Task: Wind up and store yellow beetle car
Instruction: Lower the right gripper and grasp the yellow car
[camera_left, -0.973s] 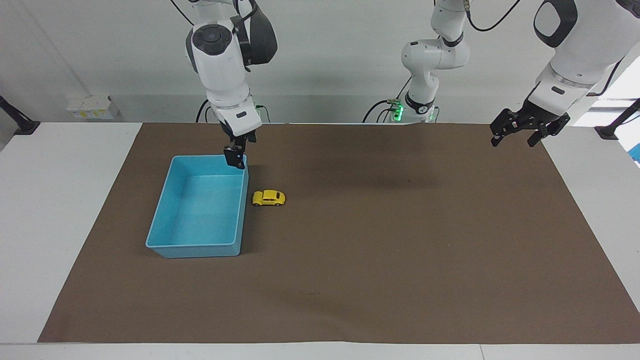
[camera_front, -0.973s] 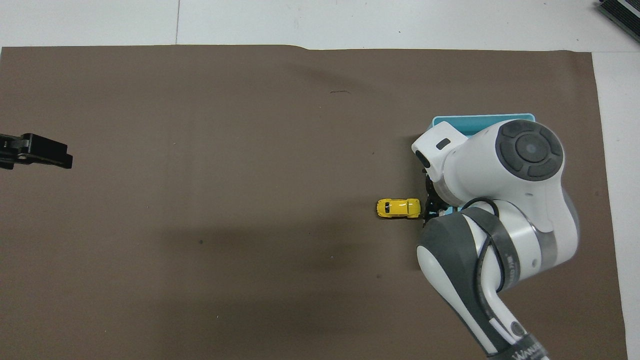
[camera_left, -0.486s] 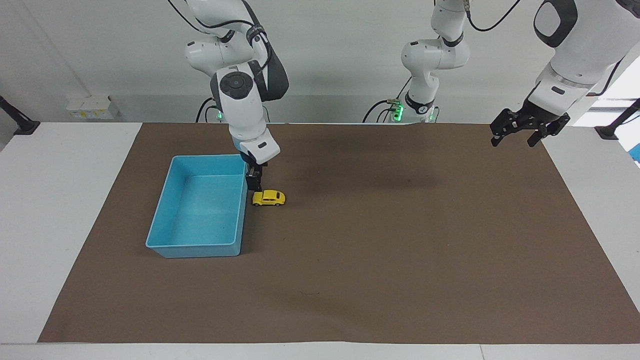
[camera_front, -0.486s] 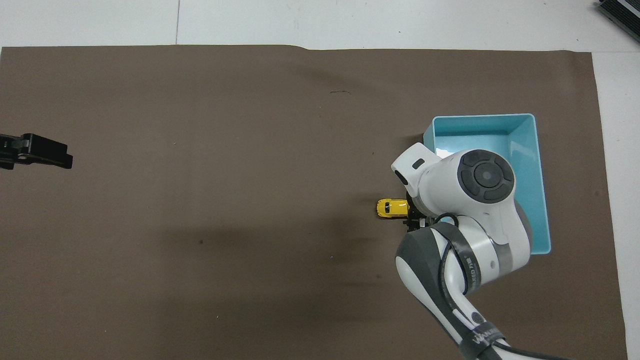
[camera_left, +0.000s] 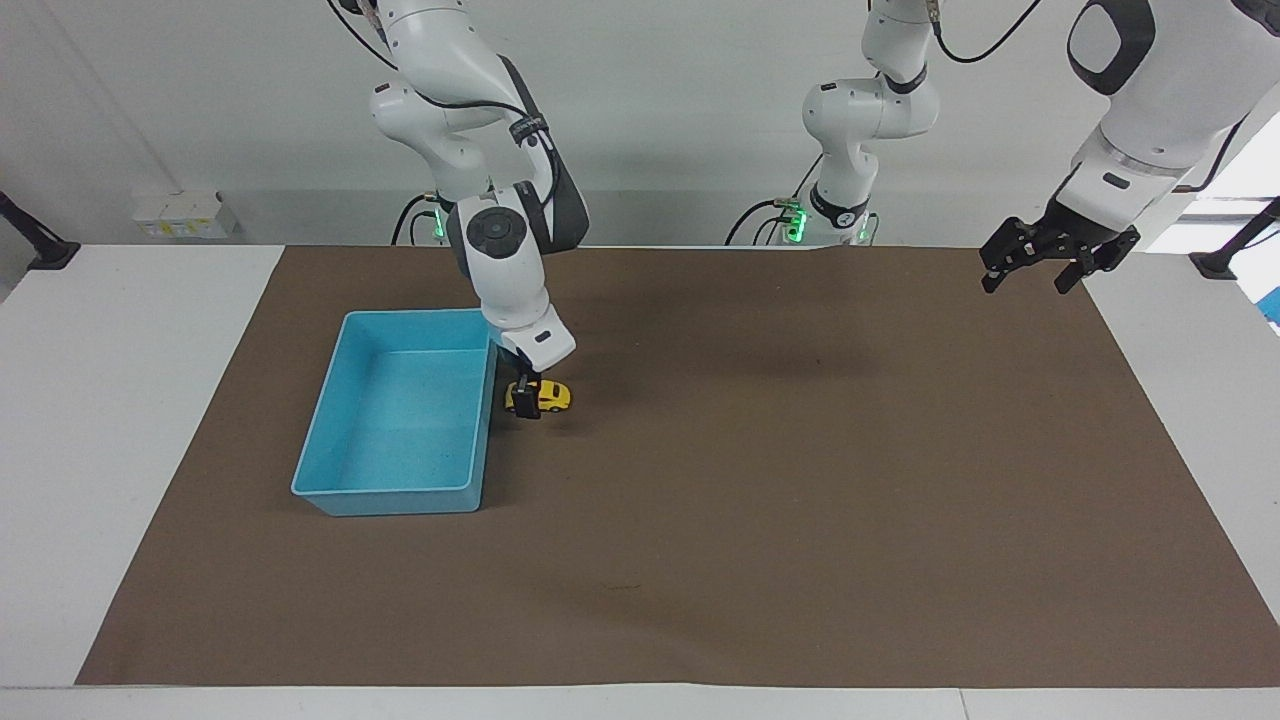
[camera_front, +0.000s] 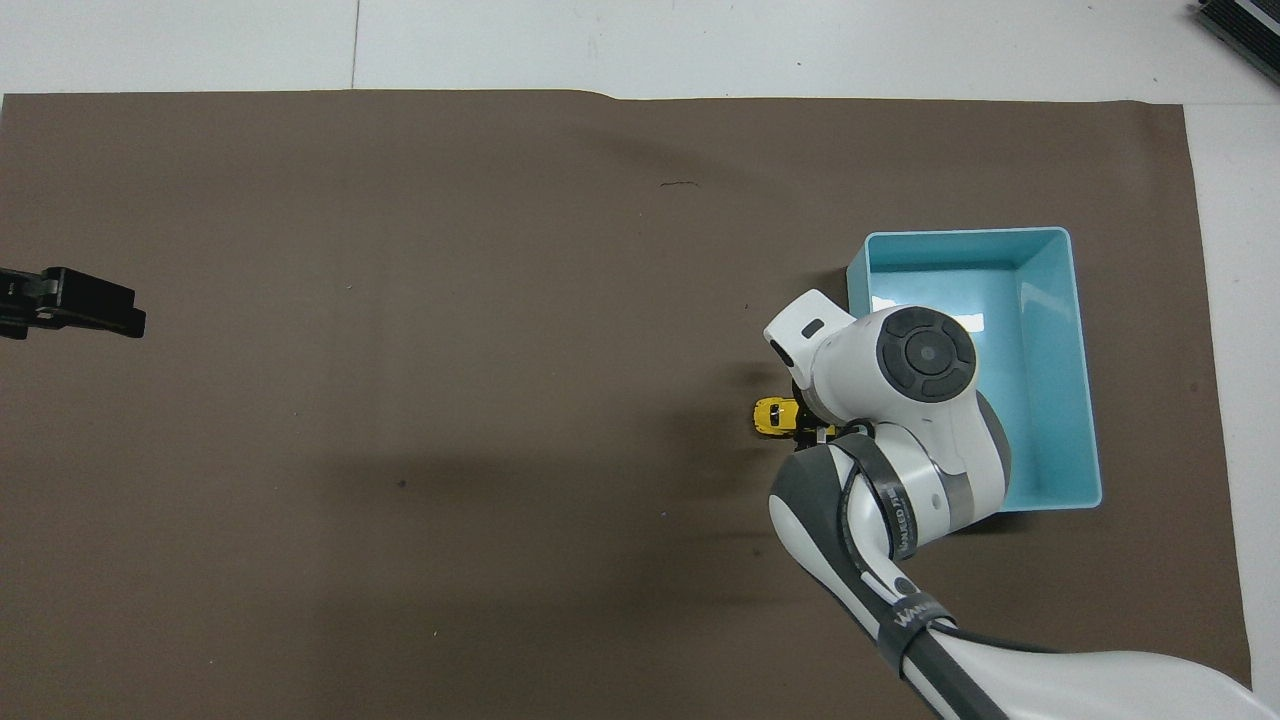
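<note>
The yellow beetle car (camera_left: 551, 396) stands on the brown mat, right beside the light blue bin (camera_left: 330, 482) on the side toward the left arm's end of the table. My right gripper (camera_left: 527, 397) is down at the car's bin-side end, open, with one dark finger (camera_left: 526, 404) showing in front of the yellow body. In the overhead view the right wrist covers the bin-side end of the car (camera_front: 771, 415). My left gripper (camera_left: 1034, 270) waits open in the air over the mat's edge at the left arm's end, holding nothing.
The bin (camera_front: 1088, 380) holds nothing and its long wall runs close alongside the car. The brown mat (camera_left: 760, 520) covers most of the white table. A third arm's base (camera_left: 835, 215) stands at the robots' edge of the table.
The right gripper has moved from above the bin's corner sideways and down onto the car. The car, the bin and the left arm have not moved.
</note>
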